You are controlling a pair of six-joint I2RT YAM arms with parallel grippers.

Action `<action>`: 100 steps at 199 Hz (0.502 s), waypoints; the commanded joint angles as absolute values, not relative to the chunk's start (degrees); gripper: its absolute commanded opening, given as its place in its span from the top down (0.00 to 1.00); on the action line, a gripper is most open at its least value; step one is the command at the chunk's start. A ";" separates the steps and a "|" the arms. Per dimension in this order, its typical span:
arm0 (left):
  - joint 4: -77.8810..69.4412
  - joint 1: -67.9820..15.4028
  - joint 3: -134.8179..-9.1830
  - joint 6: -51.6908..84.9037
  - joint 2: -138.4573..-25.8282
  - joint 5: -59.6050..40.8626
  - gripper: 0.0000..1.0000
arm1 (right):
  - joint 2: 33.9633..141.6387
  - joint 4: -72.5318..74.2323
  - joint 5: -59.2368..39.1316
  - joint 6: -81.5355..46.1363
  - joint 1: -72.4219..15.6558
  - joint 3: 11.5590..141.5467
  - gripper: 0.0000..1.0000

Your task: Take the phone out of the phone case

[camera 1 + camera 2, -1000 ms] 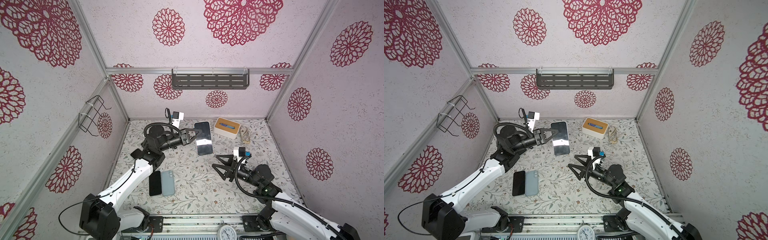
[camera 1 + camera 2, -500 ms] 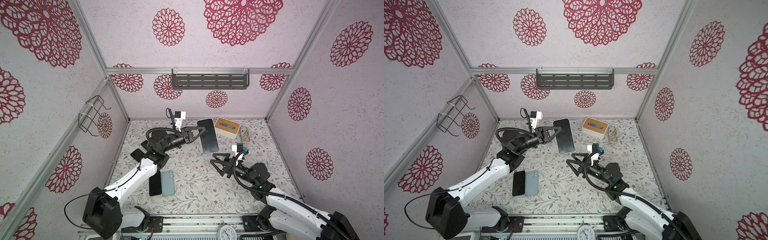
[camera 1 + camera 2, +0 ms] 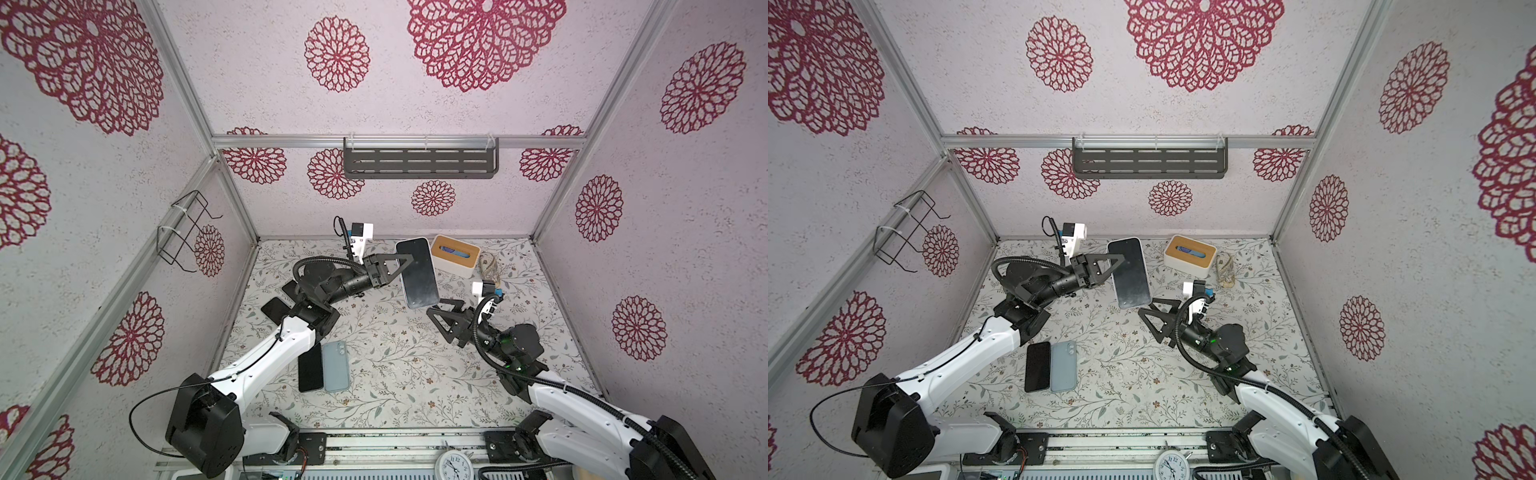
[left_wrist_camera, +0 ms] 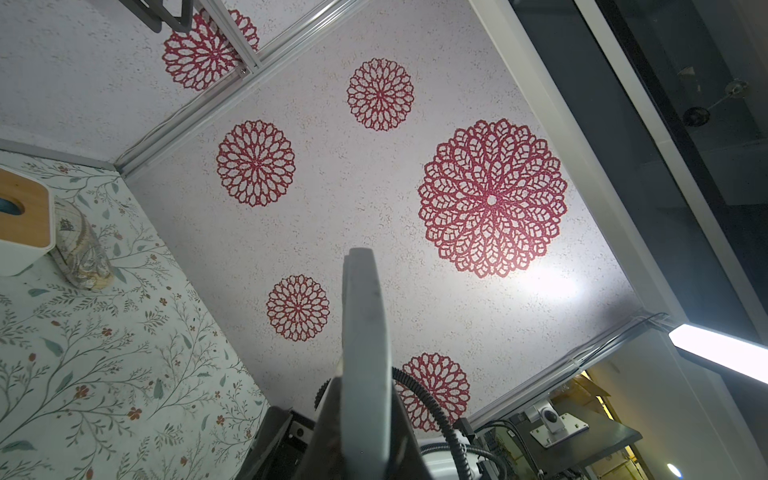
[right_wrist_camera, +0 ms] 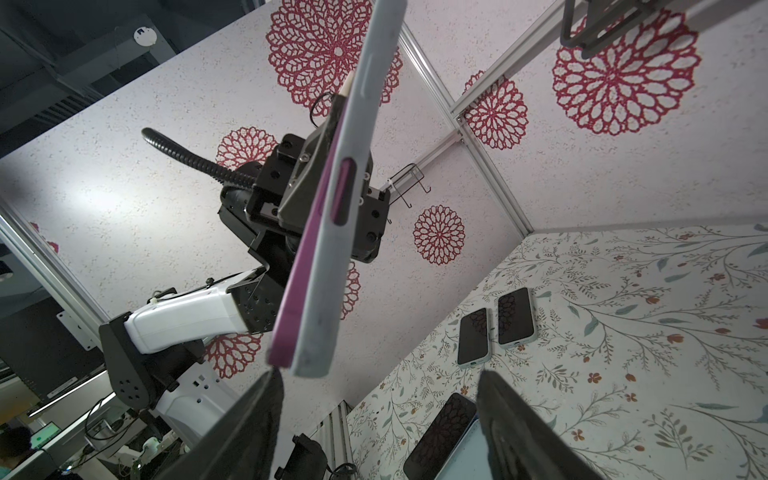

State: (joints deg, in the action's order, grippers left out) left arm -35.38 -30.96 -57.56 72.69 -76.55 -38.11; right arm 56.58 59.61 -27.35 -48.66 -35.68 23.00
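Left of table [image 3: 374,399]: a dark phone [image 3: 310,368] and a blue one [image 3: 336,366] lie side by side, touching. More dark phones [image 3: 275,309] lie farther back, partly under the left arm.

Centre: left gripper [image 3: 402,266] clenched on one long edge of the cased phone [image 3: 417,272], held well clear of the table, screen facing up toward the top views. The right wrist view shows the purple phone [image 5: 297,299] seated in a pale grey case [image 5: 332,257] along the whole visible edge, with no gap.

Just right of it: right gripper [image 3: 436,321] spread wide and empty, close under the phone's near end, not touching as far as I can tell.

Far right, back: box [image 3: 455,255] and pouch [image 3: 488,266], well apart from the work.

Progress, my reading: lift and presentation done, separation not begun. Left to do: second grip, peel the case off, part the two.

Hard to make out:
- The left wrist view shows only the case edge-on [image 4: 365,353], and the jaws are hidden behind it.
- The phone's far corners are cut off in the right wrist view.
- Small cream sliver by the case's far edge, unidentified.
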 commanded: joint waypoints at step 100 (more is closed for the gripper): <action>-41.52 -33.65 -58.01 73.12 -77.52 -39.81 1.00 | 59.56 65.32 -28.13 -52.79 -33.18 25.40 0.27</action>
State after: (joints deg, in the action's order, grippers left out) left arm -37.41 -31.83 -57.56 72.64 -77.62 -37.98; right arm 58.94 62.35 -29.04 -50.81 -34.52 23.03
